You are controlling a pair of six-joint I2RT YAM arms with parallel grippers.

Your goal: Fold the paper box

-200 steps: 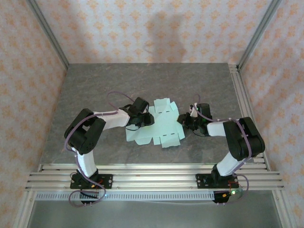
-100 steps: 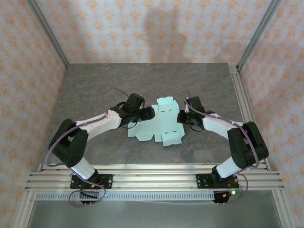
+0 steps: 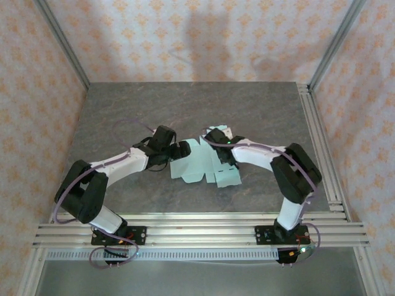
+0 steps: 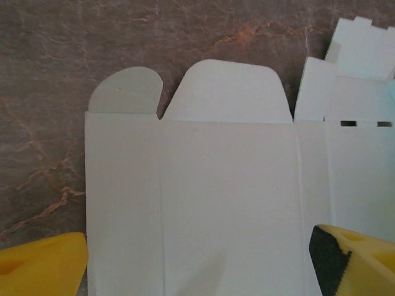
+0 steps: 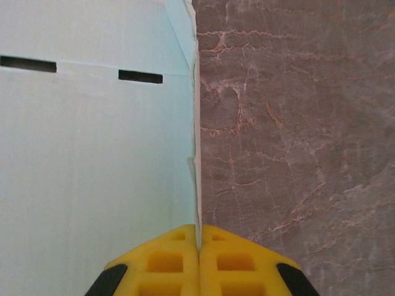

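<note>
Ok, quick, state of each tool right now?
Left tool: open, over the paper box, holding nothing.
Right tool: shut at the paper box edge; pinch cannot be told.

A robotics lab test cell: a grey stone-look tabletop (image 3: 185,105) boxed in by aluminium frame posts (image 3: 62,43) and peach patterned wall panels (image 3: 185,37), with two robot arm bases (image 3: 117,234) bolted to aluminium rails (image 3: 197,229) along the near edge.

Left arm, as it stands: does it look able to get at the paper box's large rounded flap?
Likely yes. The left fingers stand open over the paper box, and the large rounded flap lies flat straight ahead with nothing on it. The right fingers pinch another edge.
</note>
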